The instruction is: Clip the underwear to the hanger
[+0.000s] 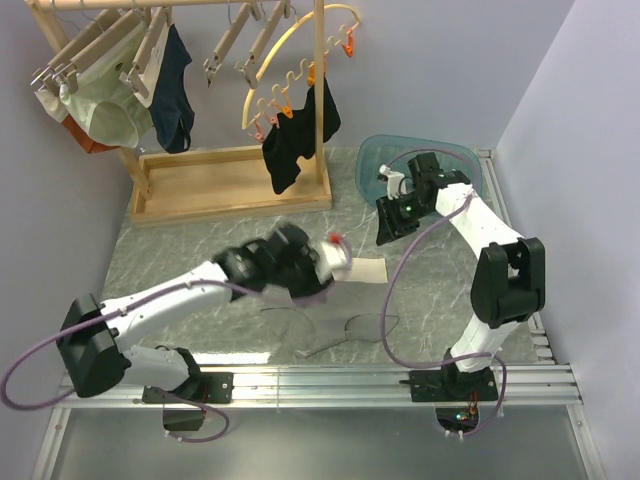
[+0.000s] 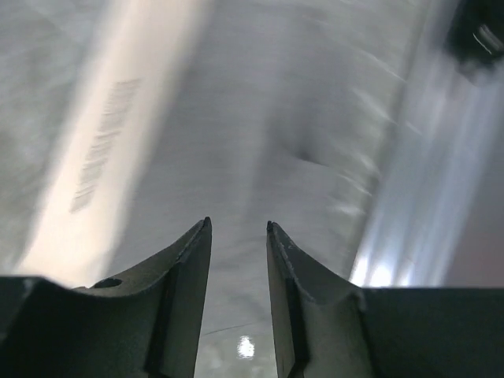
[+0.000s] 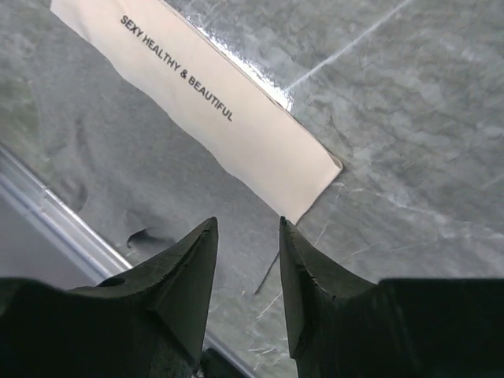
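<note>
Underwear (image 1: 366,270): grey piece with a pale beige waistband, lying flat on the table, about the middle, slightly toward the right edge. Right wrist view shows its band (image 3: 213,110) stretched flat, printed "SEXY HEALTHY & BEAUTIFUL", with one square end just beyond the fingertips. Left wrist view shows a pale printed strip (image 2: 102,150), too blurred to read.
Hanger (image 1: 328,346): yellow curved one with orange clips, on the wooden rack.
Left gripper (image 1: 338,262): at table centre, over the left end of the underwear, blurred in the top view. Own camera (image 2: 236,227) shows the claw spread, with only grey surface in the gap and nothing pinched.
Right gripper (image 1: 385,234): above the table on the far side of the underwear's right end. Own camera (image 3: 246,224) shows the claw spread and empty, tips clear of the band.
Table (image 1: 200,250): grey marbled top with a metal rail along the near edge.
Wooden rack (image 1: 235,180): stands at the far left corner.
Rack load: pale green briefs (image 1: 105,112), navy briefs (image 1: 176,92), yellow curved hanger (image 1: 290,45) with orange clips, and a black garment (image 1: 298,140) hanging below it.
Clear blue tub (image 1: 378,155): at the far right corner, behind the right arm.
</note>
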